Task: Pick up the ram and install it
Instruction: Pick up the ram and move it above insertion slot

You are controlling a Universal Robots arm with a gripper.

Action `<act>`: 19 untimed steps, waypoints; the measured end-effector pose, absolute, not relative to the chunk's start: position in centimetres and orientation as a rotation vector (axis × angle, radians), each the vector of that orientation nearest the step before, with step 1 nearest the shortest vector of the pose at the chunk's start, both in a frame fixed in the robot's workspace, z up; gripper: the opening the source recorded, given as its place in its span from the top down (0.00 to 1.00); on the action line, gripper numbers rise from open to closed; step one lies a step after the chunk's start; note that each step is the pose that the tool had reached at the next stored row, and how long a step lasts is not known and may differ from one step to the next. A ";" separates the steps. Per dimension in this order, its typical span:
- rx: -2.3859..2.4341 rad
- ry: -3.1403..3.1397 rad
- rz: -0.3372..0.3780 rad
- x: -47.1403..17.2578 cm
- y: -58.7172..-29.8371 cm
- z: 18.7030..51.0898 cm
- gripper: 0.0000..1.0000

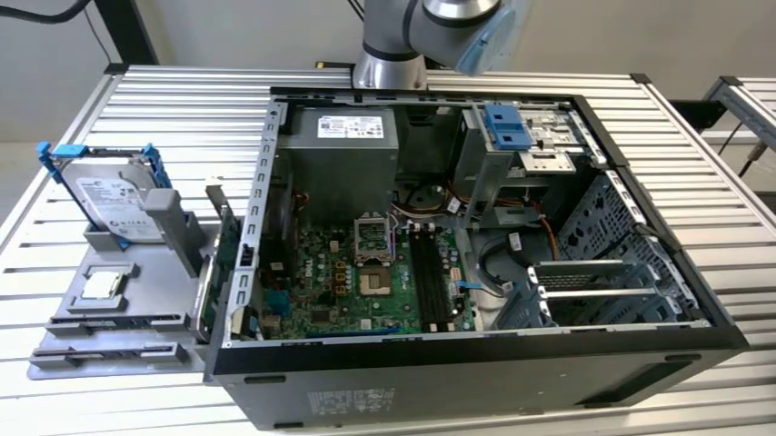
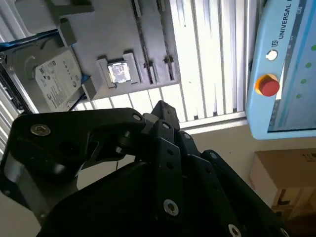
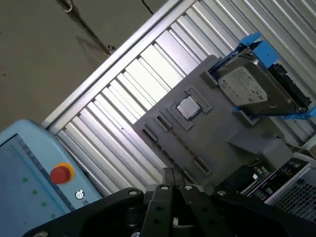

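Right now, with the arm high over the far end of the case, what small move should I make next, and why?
Probably swing the tool across and down toward the ram, which stands on edge at the gray holder beside the case. The tool hangs high above the holder, well off the ram.

Soft, even light fills the exterior view, but the inside of the computer case lies in shade. In both wrist views the slatted table glares almost white, and the black gripper looks dark, with little detail
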State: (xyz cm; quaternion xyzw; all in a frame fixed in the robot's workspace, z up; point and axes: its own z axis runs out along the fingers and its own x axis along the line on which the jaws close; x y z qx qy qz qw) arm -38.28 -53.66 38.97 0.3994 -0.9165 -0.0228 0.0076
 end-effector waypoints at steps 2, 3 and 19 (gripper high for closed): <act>1.301 -2.841 -0.071 -38.3 -53.7 39.0 1.00; 1.327 -2.828 -0.071 -38.3 -53.7 39.0 1.00; 1.719 -2.602 -0.066 -38.3 -53.7 39.0 1.00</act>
